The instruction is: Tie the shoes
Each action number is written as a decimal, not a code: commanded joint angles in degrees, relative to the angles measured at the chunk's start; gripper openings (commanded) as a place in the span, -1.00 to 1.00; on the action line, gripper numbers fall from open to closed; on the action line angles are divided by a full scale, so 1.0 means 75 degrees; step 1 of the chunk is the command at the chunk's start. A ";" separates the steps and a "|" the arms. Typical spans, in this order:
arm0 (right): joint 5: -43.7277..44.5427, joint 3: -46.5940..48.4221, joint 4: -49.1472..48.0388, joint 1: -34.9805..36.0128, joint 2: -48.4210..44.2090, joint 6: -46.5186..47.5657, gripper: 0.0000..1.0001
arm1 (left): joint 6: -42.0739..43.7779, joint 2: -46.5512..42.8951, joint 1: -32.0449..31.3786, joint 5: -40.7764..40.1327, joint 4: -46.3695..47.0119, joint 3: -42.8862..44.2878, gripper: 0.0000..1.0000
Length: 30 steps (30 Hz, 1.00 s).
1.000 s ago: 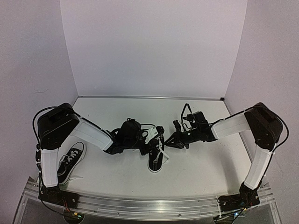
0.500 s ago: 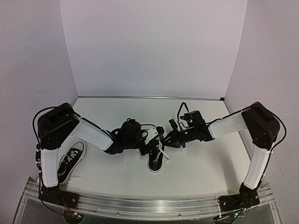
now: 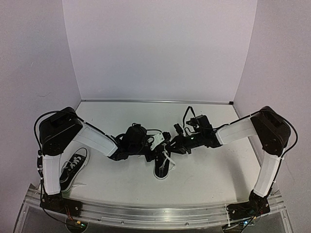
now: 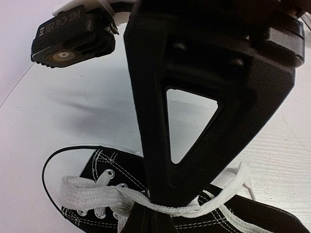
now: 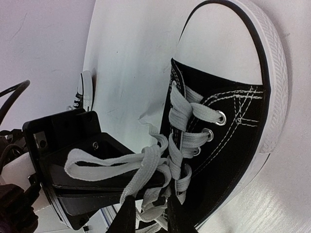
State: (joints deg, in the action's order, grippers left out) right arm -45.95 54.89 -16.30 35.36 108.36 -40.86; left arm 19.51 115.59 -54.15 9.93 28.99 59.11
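Note:
One black shoe (image 3: 162,166) with a white toe cap lies mid-table, toe toward me. It also shows in the left wrist view (image 4: 99,170) and the right wrist view (image 5: 228,121). My left gripper (image 3: 156,144) is over its lacing, shut on a white lace (image 4: 214,201) that runs across its tip (image 4: 163,201). In the right wrist view a lace loop (image 5: 104,162) lies over the left gripper. My right gripper (image 3: 171,144) is close beside it. Its fingers (image 5: 150,221) stand narrow around a bunched lace strand (image 5: 141,177) that crosses the loop. The second shoe (image 3: 73,167) lies at the far left.
The second shoe is partly hidden by the left arm's upright link (image 3: 51,170). White walls close the table at the back and both sides. A metal rail (image 3: 155,213) runs along the near edge.
My right gripper has moved left, closer to the shoe's lacing and the left gripper. The left arm and both shoes have stayed in place.

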 commanded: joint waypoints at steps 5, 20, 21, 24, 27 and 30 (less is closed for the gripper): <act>-0.0042 0.0310 -0.0252 0.0095 0.0335 -0.0109 -0.61 | 0.0042 0.0069 0.0013 0.0043 -0.0111 0.0212 -1.00; 0.0119 0.0251 -0.0207 0.0139 -0.0040 0.0060 -1.00 | 0.0090 -0.0102 0.0013 -0.0076 -0.0316 0.0185 -0.91; 0.0155 0.0243 -0.0176 0.0137 -0.0086 0.0076 -1.00 | 0.0101 -0.0166 0.0013 -0.0114 -0.0354 0.0153 -0.88; 0.0294 0.0190 -0.0111 0.0136 -0.0265 0.0137 -1.00 | 0.0173 -0.0394 0.0013 -0.0254 -0.0452 -0.0007 -0.75; 0.0381 0.0160 -0.0066 0.0125 -0.0324 0.0153 -1.00 | 0.0221 -0.0681 0.0013 -0.0335 -0.0515 -0.0202 -0.70; 0.0448 0.0146 -0.0052 0.0103 -0.0348 0.0140 -1.00 | 0.0276 -0.0936 0.0013 -0.0374 -0.0643 -0.0366 -0.64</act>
State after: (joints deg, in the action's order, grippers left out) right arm -44.09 55.92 -16.25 36.05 108.24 -40.64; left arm 20.50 113.63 -54.00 8.22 25.79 58.10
